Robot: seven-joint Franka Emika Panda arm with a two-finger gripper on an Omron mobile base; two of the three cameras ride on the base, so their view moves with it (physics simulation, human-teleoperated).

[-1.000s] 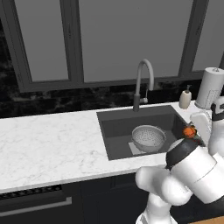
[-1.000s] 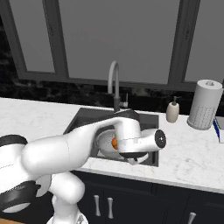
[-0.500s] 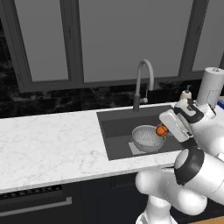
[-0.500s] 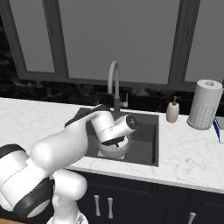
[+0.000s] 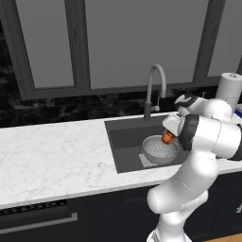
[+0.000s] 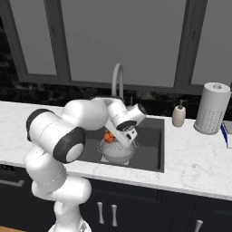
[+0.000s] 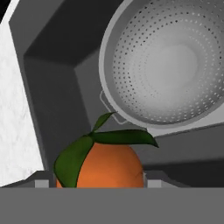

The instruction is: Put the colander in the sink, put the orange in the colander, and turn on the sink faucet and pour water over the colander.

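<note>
1. One orange (image 7: pixel 107 164), green leaves on top, clamped between the two fingertips of the hand (image 5: pixel 168 137); seen from the hand's own camera low in the picture, fingertips pressed against either side of the fruit.
2. Held above the sink (image 5: pixel 124 137), over the near rim of the colander (image 5: pixel 159 150); fruit not yet inside the bowl, hanging just beside its edge in the left base view and over its left rim in the right base view (image 6: pixel 108 137).
3. Sitting on the floor of the dark basin, upright, perforated all over, nothing inside it; one small side handle visible toward the hand in the hand view (image 7: pixel 175 65).
4. Partly blocked from the left base view by the white forearm and dark joint, covering the right part of the basin and the bowl's right edge.
5. Behind the basin, the sink faucet (image 6: pixel 117 81), arched spout curving forward over the sink; no stream from it.
6. On the white marble surface (image 5: pixel 52 151), right of the basin, a small soap-pump bottle (image 6: pixel 179 114), then a paper towel roll (image 6: pixel 211 108) standing upright, well apart from the colander.
7. Farthest back, dark-framed windows (image 6: pixel 118 41) above a black stone backsplash.
</note>
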